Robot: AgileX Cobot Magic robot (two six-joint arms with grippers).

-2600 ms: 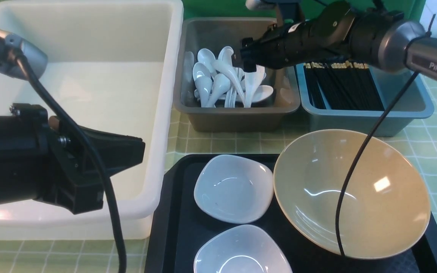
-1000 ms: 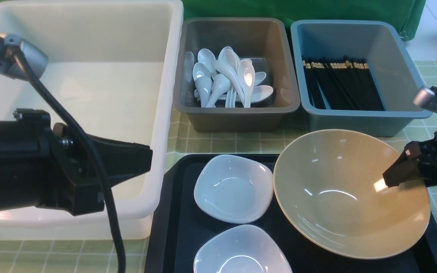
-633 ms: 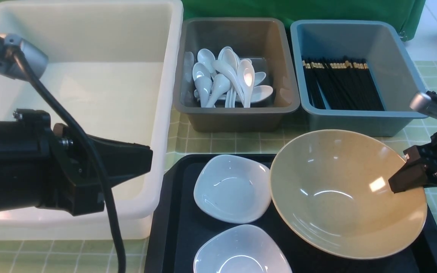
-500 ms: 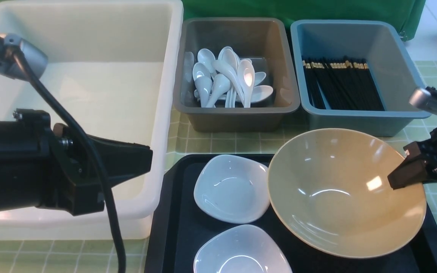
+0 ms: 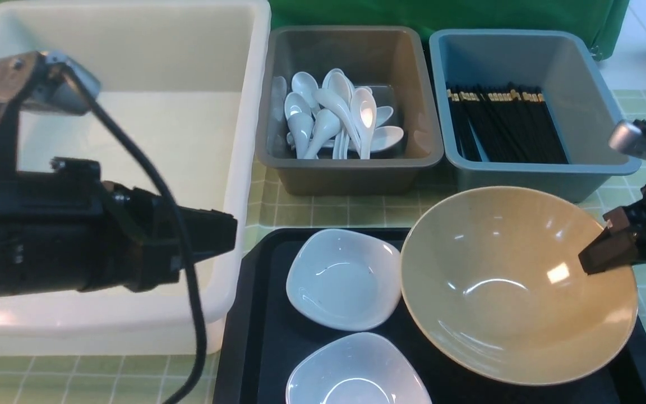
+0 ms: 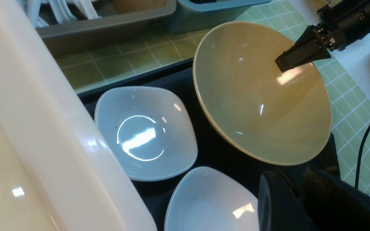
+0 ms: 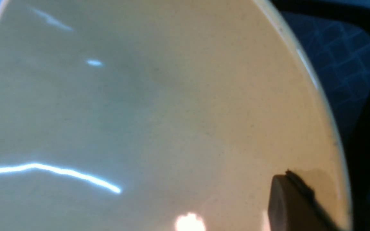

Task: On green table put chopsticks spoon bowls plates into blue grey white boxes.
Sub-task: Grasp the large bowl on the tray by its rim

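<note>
Green table [image 5: 328,213] holds white box [image 5: 253,112], grey box [image 5: 351,179], blue box [image 5: 480,179], blk tray [image 5: 244,314].

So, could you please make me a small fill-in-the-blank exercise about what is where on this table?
The right gripper grips the tan bowl by its ____.
The grey box holds white ____.
The blue box holds black ____.
Two small white bowls sit on the black ____.
Missing words: rim; spoons; chopsticks; tray.

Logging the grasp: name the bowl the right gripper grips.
The wide tan bowl, pinched at its rim by the right gripper; both small white bowls lie untouched.
</note>
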